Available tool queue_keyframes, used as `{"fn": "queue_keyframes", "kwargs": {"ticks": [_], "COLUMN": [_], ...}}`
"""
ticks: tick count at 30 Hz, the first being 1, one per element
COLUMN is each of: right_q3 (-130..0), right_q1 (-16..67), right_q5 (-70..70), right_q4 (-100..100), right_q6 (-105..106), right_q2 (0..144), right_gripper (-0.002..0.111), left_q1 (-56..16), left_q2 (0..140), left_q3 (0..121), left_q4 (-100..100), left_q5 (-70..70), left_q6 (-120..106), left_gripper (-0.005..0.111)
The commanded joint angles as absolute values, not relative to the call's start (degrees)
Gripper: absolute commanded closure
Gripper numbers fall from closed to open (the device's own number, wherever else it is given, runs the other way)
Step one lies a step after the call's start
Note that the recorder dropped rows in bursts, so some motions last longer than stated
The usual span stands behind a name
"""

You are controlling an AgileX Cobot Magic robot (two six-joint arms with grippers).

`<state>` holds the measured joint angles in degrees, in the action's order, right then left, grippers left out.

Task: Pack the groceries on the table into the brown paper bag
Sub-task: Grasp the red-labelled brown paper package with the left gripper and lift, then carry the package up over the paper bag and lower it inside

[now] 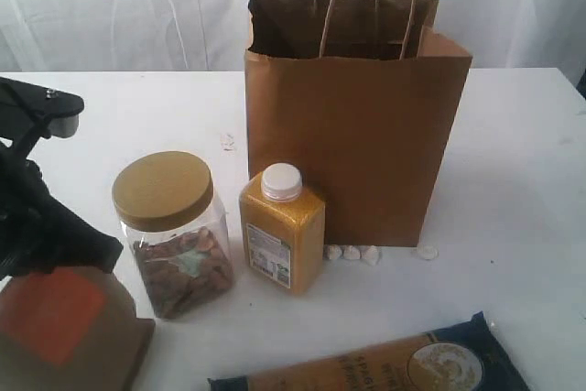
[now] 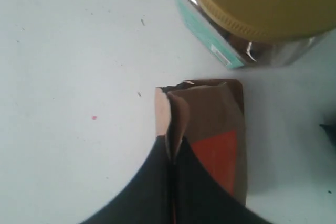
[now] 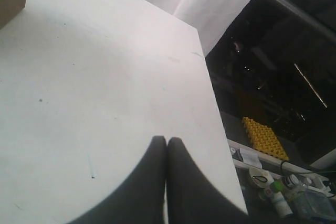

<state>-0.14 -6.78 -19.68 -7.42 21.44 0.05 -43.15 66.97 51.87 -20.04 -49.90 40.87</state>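
The brown paper bag (image 1: 357,135) stands upright and open at the back of the white table (image 1: 513,217). In front of it stand the clear jar with a tan lid (image 1: 172,231) and the yellow white-capped bottle (image 1: 281,226). The long dark-blue-and-tan packet (image 1: 385,363) lies at the front edge. My left gripper (image 2: 171,148) is shut on the top fold of the orange-brown pouch (image 2: 215,140), which sits at the front left (image 1: 64,331) beside the jar (image 2: 252,19). My right gripper (image 3: 167,141) is shut on nothing over bare tabletop. The carton and the can are out of view.
Small white pebble-like bits (image 1: 352,252) lie at the bag's foot. The table's edge (image 3: 215,114) runs close to my right gripper, with clutter and a yellow crate (image 3: 265,139) below it. A white curtain hangs behind the table.
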Motion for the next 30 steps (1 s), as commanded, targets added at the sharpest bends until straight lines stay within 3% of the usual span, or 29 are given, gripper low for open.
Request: {"fn": "queue_keyframes", "kwargs": {"ticks": [1,9,18,24,30], "right_q3": [0.0,0.0,0.0,0.0,0.0], "right_q1": [-6.9,-6.9,-6.9,-6.9,-6.9], "right_q5": [-19.2,-19.2,-19.2,-19.2,-19.2], "right_q4": [-7.3,-7.3,-7.3,-7.3,-7.3], "right_q6": [20.6,20.6,20.6,20.6,20.6], "right_q2": [0.0,0.0,0.0,0.0,0.0], "right_gripper": [0.108,0.108,0.108,0.108,0.108], "left_q1": [-42.9,-42.9,-42.9,-42.9,-42.9], "left_q2": [66.7,66.0,64.0,64.1,66.5], "left_q3": [51.5,55.2,78.7,89.8,90.6], "left_q4": [-24.9,-26.3,-28.0,-27.4,-27.4], "left_q5": [-50.7,-50.5,-47.0,-28.8,-5.0], "left_q6": [41.6,39.4,27.1,24.1,24.1], "left_gripper": [0.107,0.107,0.107,0.107,0.107]}}
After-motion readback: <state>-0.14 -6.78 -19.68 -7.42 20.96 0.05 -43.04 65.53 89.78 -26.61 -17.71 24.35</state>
